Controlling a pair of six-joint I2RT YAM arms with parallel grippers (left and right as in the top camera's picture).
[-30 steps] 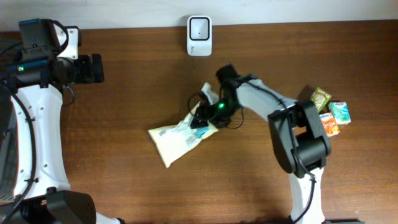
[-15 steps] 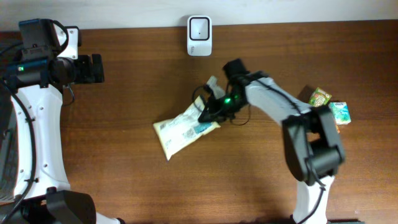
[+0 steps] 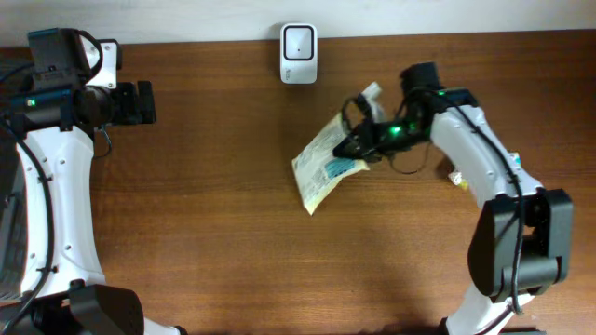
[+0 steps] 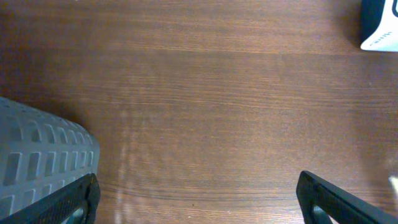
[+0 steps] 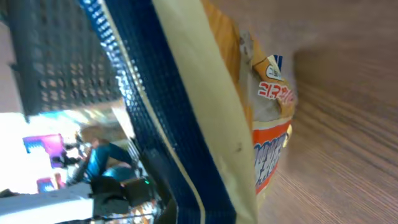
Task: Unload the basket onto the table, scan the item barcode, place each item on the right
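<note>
1. Overhead, the snack packet (image 3: 324,167) is pinched at 1 end by the right gripper (image 3: 361,144).
2. It is held near the scanner (image 3: 299,42), apparently clear of the bench (image 3: 186,233), for presenting its barcode.
3. The left gripper (image 3: 146,102) is spread, empty, well aside.

Even bright light, soft sheen on the table (image 4: 186,124), packet (image 5: 205,124) blurred in the right wrist view.

A white scanner (image 3: 298,42) stands on the wooden table (image 3: 214,242).
</note>
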